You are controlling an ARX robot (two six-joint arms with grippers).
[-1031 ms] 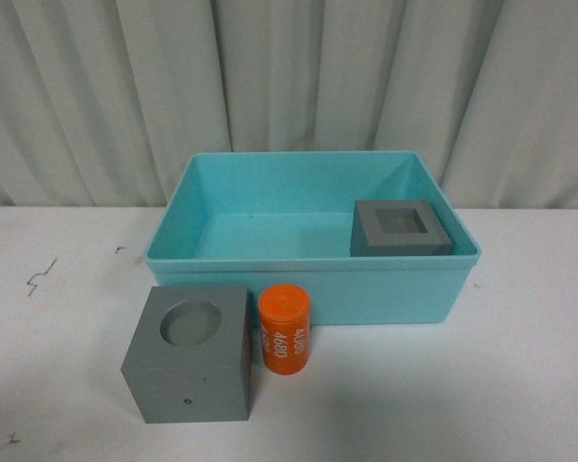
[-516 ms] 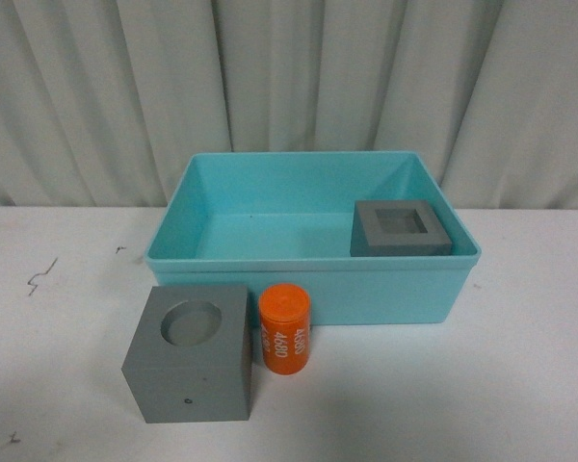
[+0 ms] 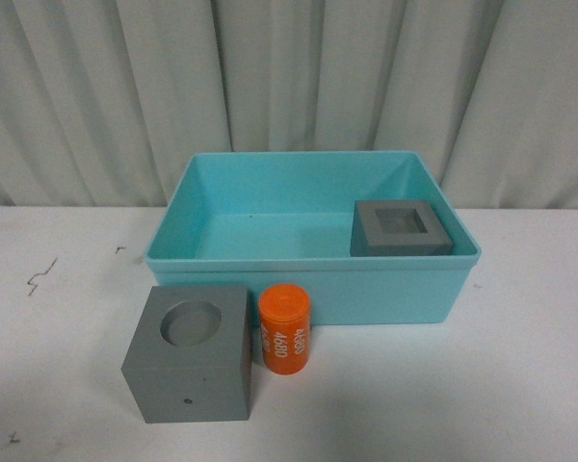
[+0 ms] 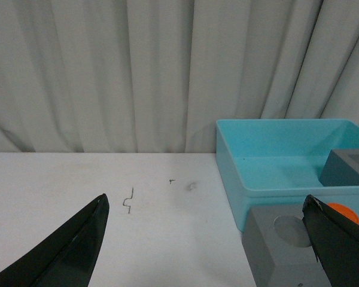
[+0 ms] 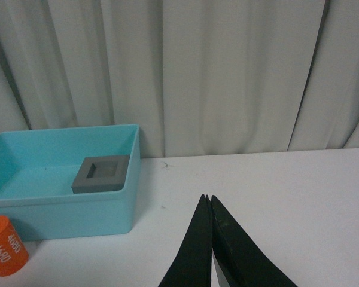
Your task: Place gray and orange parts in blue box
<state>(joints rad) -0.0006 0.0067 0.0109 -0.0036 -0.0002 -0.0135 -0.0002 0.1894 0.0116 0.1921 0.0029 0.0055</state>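
Orange cylinder [image 3: 284, 330], white "4680" lettering

2 cubes [image 3: 188, 356] [image 3: 401, 229], 1 cyl [image 3: 284, 329], 1 box [image 3: 366, 289]

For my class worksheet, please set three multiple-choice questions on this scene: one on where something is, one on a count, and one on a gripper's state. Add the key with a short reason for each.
1. Where is the gray cube with the square recess?
A. on the table
B. in a gripper
C. inside the blue box

2. How many parts stand outside the box?
A. one
B. two
C. three

3. The right gripper is
A. shut and empty
B. wide open
C. shut on a cube

Key:
1 C, it sits in the box's near right corner.
2 B, the gray cube with the round recess and the orange cylinder stand on the table in front of the box.
3 A, its fingers meet with nothing between them in the right wrist view.
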